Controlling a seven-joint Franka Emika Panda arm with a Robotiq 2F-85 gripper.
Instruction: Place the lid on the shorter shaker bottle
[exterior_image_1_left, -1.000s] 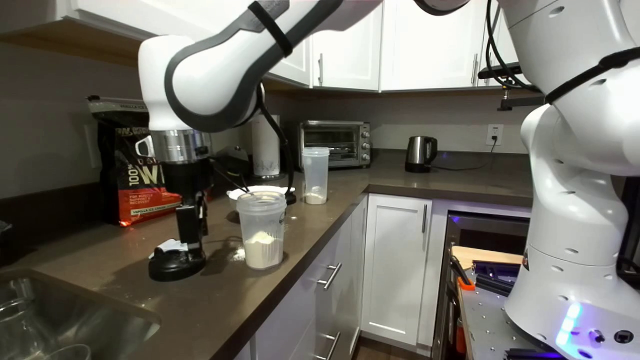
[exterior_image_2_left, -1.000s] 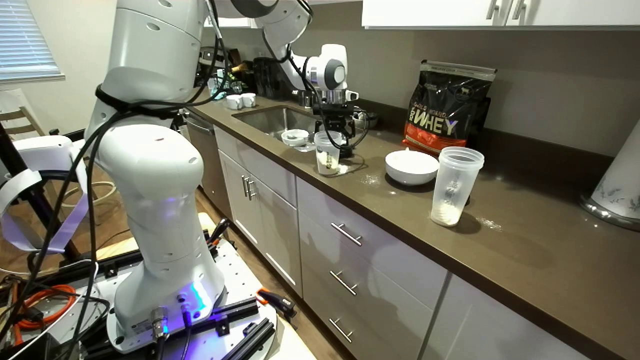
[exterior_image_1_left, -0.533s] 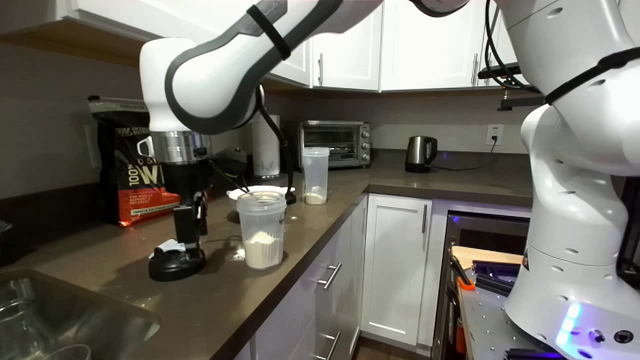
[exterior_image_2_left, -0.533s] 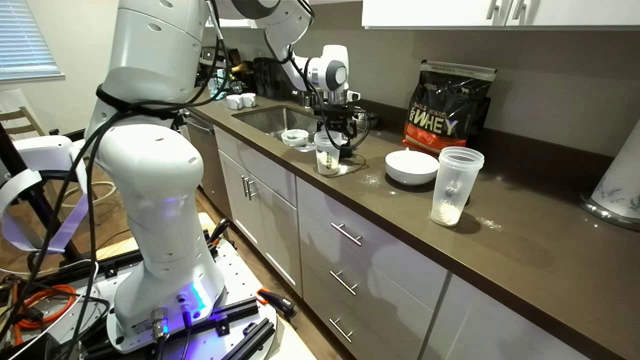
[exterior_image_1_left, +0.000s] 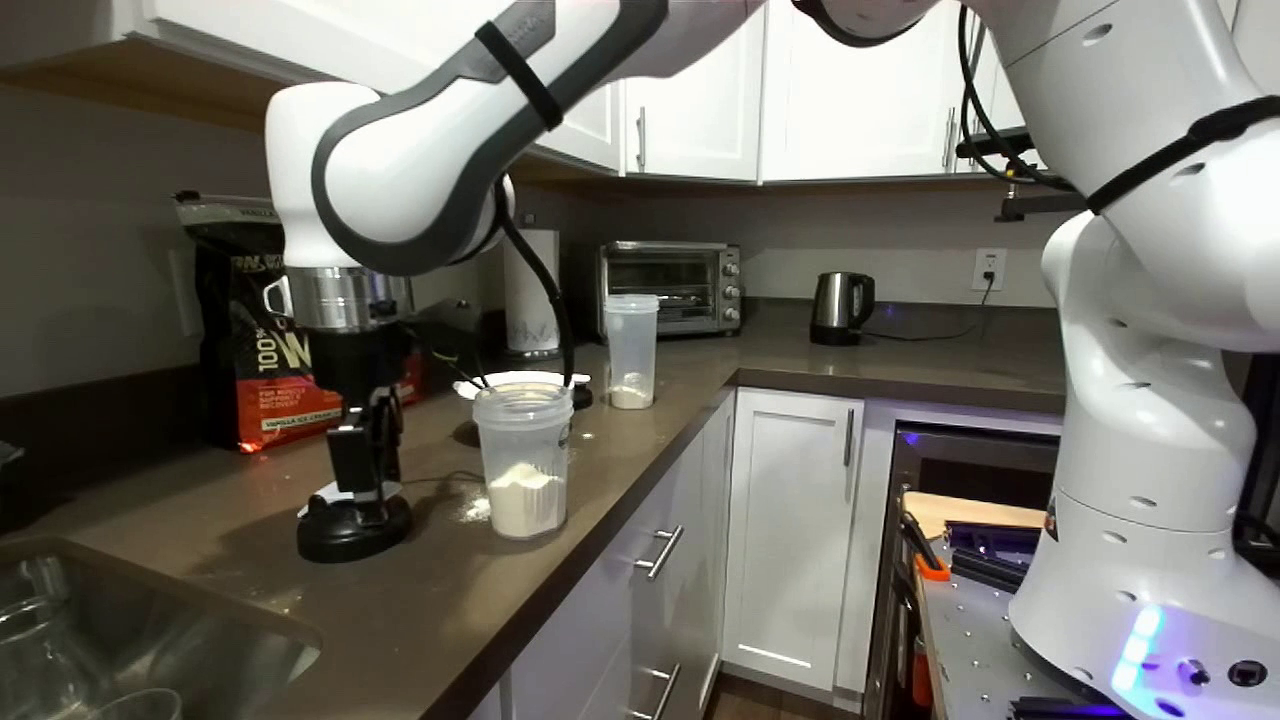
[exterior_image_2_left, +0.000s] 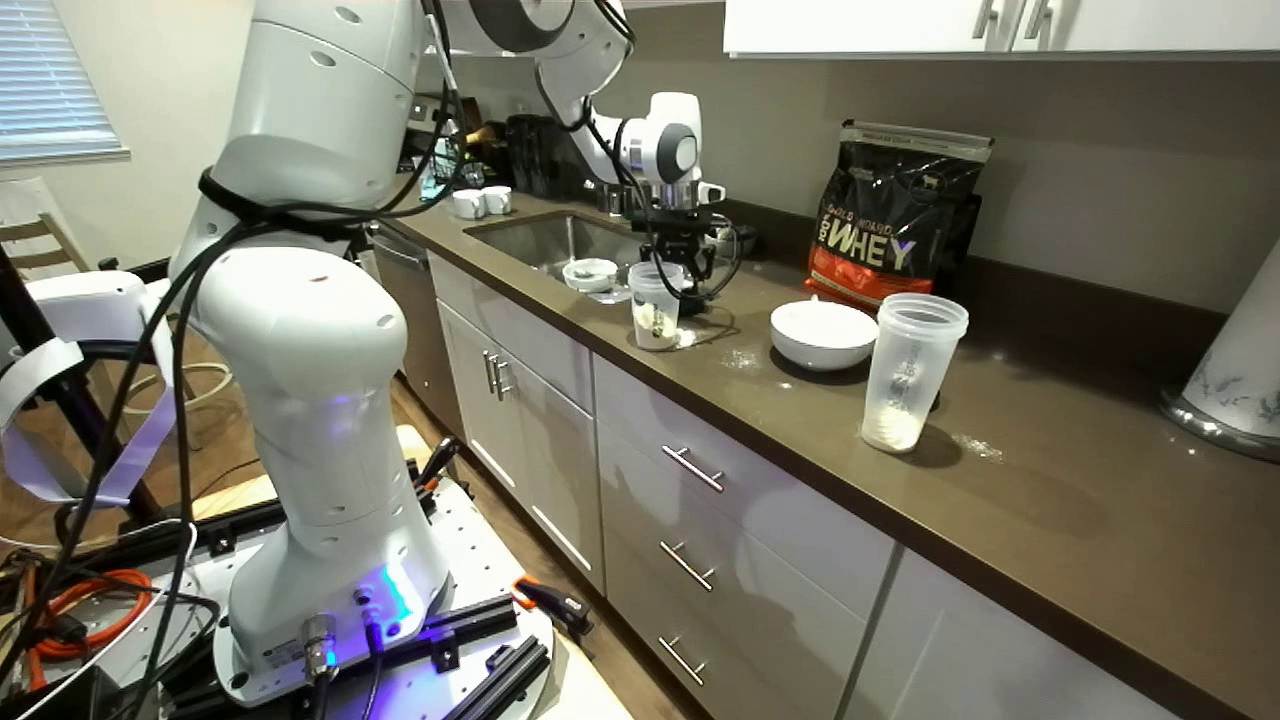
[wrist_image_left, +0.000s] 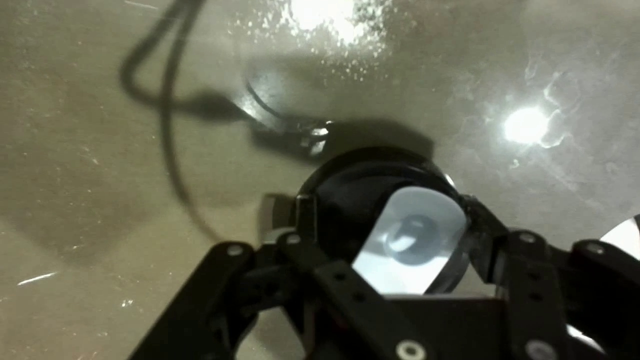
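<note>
In the wrist view, one round black shaker lid, pale on part of its top, lies between the jaws; they stand spread at either side of it, and whether they touch its rim cannot be told. White powder is scattered on the counter beyond them.

In an exterior view, the lid sits flat at the tips of the jaws. Near them stands one shorter shaker bottle, upright; farther off come one taller shaker bottle, one paper towel roll, one toaster oven and one electric kettle. Compared with half a second earlier, the jaws have shifted away from the shorter shaker bottle and sit slightly lower; the lid and both bottles have kept their places.

In an exterior view, the shorter shaker bottle hides most of the lid. Near the jaws are one whey bag and one white bowl; two white mugs stand well apart from them, past the sink.
</note>
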